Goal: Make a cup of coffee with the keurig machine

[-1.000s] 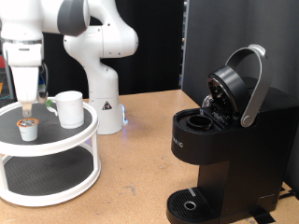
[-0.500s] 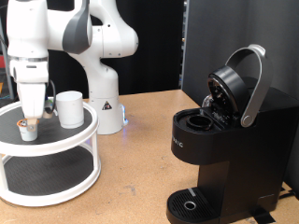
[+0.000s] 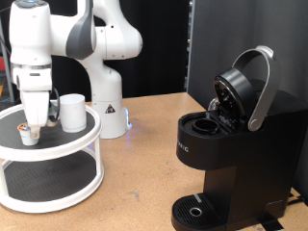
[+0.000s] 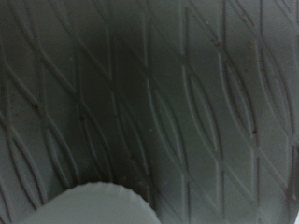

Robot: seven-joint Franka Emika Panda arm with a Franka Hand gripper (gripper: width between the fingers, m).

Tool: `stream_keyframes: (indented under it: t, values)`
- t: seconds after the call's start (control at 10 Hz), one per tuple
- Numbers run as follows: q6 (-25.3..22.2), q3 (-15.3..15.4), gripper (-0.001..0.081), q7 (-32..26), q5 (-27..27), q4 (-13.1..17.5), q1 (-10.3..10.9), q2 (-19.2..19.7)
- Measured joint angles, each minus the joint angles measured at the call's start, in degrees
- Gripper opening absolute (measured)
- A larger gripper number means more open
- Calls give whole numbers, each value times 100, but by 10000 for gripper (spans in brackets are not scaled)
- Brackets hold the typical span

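In the exterior view, the gripper (image 3: pixel 34 123) sits low over a small white pod (image 3: pixel 31 134) on the top tier of a round white stand (image 3: pixel 58 146); whether its fingers are spread or pinching cannot be told. The cup (image 3: pixel 72 112) stands just beside it. The keurig machine (image 3: pixel 231 144) sits at the exterior view's right, lid raised.

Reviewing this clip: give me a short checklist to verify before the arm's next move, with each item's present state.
1. Keurig machine lid raised, chamber exposed: ok.
2. Pod upright on the round rack's top tier: ok.
3. Pincer down at the pod: ok.
4. Pod gripped between fingers: cannot tell.
5. Cup apart from the pincer, on the same tier: ok.
6. Wrist view sharp: ok, though dim.
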Motion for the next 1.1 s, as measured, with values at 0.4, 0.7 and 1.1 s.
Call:
stream_keyframes:
  t: [0.4, 0.7, 1.1]
  values:
    - [0, -18, 448, 0, 0, -10, -1, -17]
    - [-200, -18, 448, 0, 59, 20, 0, -82]
    - [-1208, 61, 388, -61, 510, 335, 66, -575]
